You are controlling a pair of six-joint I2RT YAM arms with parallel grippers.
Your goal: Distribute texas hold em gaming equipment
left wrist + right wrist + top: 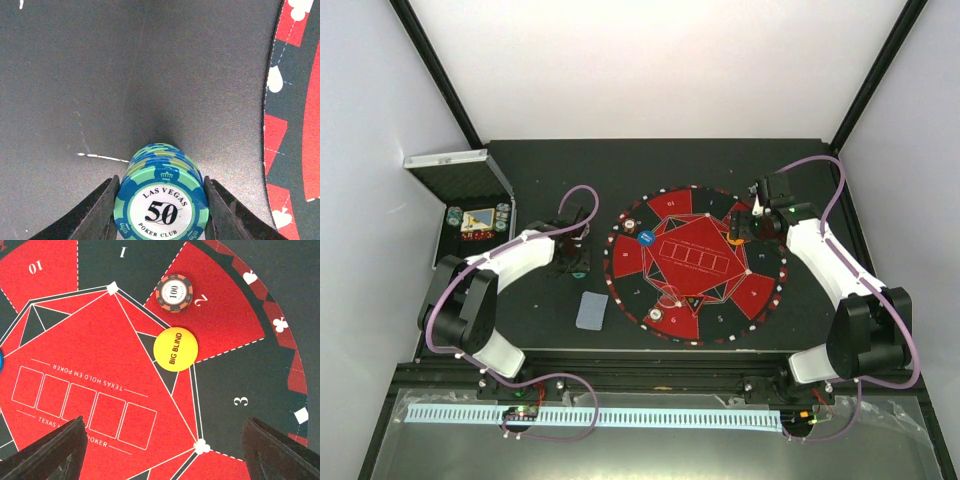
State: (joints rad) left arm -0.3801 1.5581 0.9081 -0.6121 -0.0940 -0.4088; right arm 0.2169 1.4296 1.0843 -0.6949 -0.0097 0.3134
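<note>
Black tabletop (125, 75) | teal chip stack (161, 200) pinched between left fingers (95, 215)

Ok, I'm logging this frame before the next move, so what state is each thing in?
left gripper, shut on the teal chip stack.
teal chip stack, gripped, beside the mat.
right gripper, open, empty, above the mat.
100 chip stack, set on the mat's section 2.
BIG BLIND button, flat, face up on the mat.
playing cards, face down on the table.
silver case, lid open.
</note>
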